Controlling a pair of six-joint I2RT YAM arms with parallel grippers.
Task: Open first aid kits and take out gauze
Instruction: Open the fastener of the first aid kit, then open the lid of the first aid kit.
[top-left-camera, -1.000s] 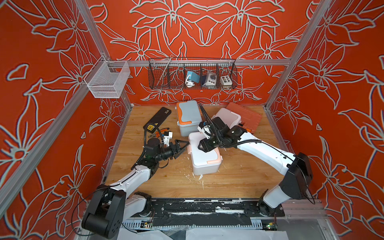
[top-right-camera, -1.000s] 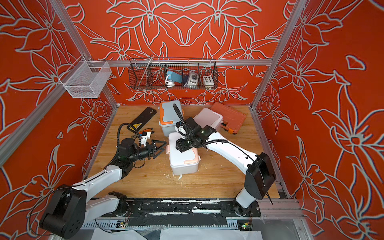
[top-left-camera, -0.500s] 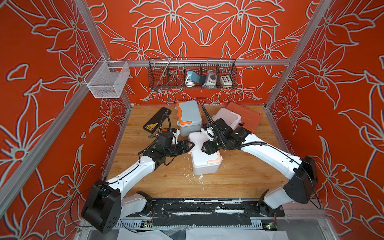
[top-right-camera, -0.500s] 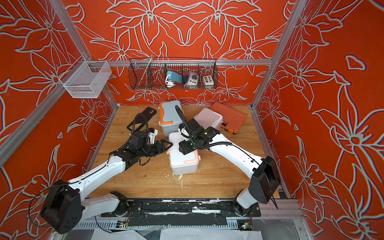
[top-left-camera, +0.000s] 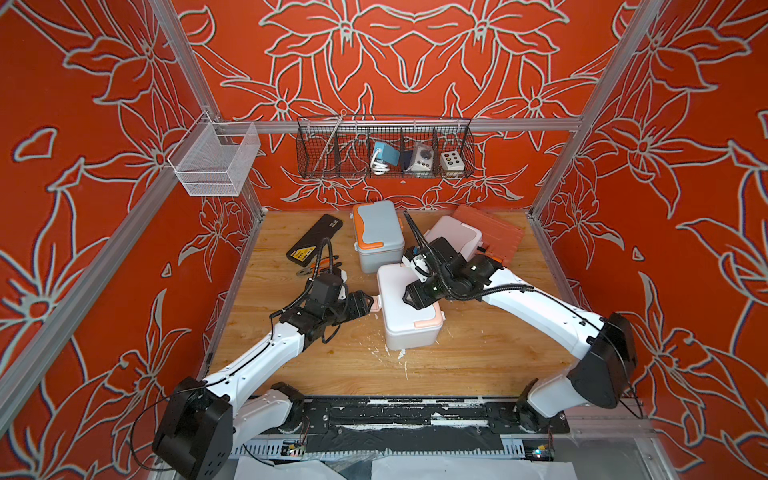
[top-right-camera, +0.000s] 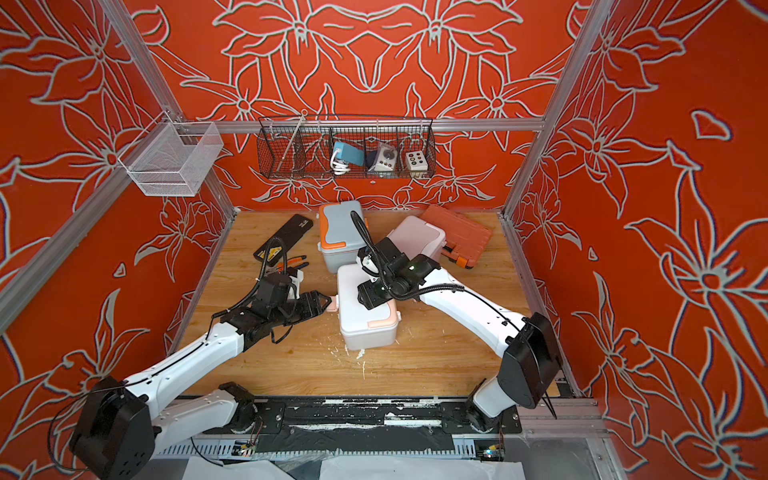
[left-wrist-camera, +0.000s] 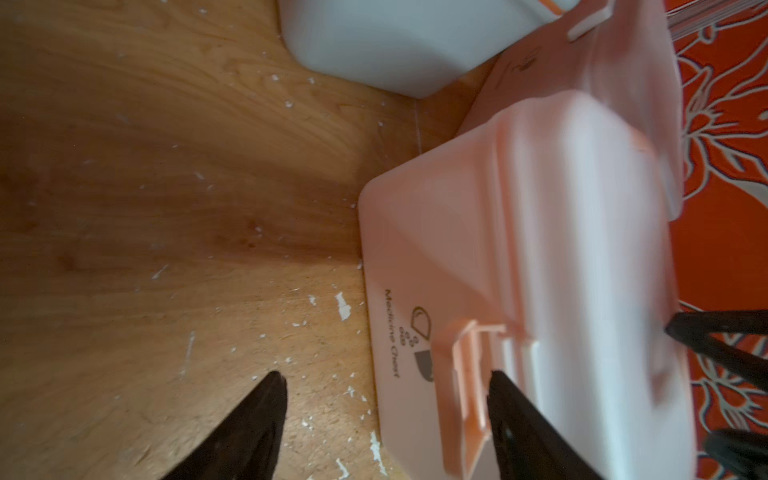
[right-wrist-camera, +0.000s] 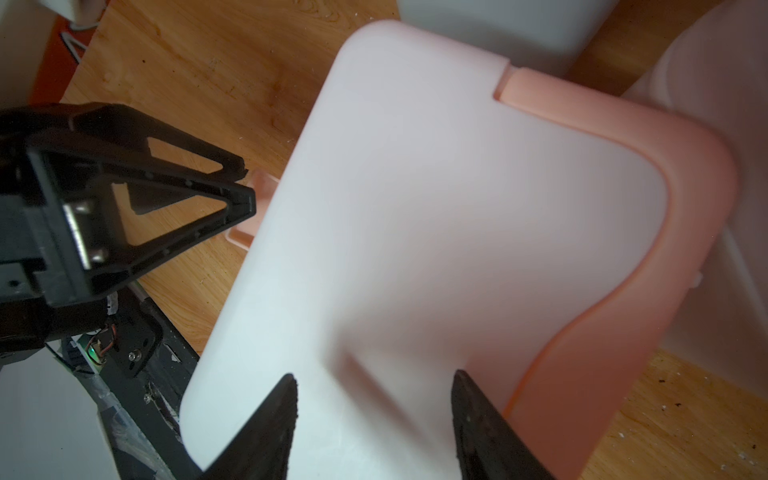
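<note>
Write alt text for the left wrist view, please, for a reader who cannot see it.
The open left gripper straddles the peach latch of a white first aid kit printed "Medicine Chest", the latch close to one black finger. Behind it, on a wooden table strewn with white flecks, stands a pale blue-grey kit.

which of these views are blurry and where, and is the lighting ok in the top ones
Left wrist view: the white first aid kit is smeared by motion blur, its print only just readable. Right wrist view: the same kit's lid fills the frame, soft and featureless, while the left claw beside it is sharper. Both top views: sharp, evenly lit, no glare.
</note>
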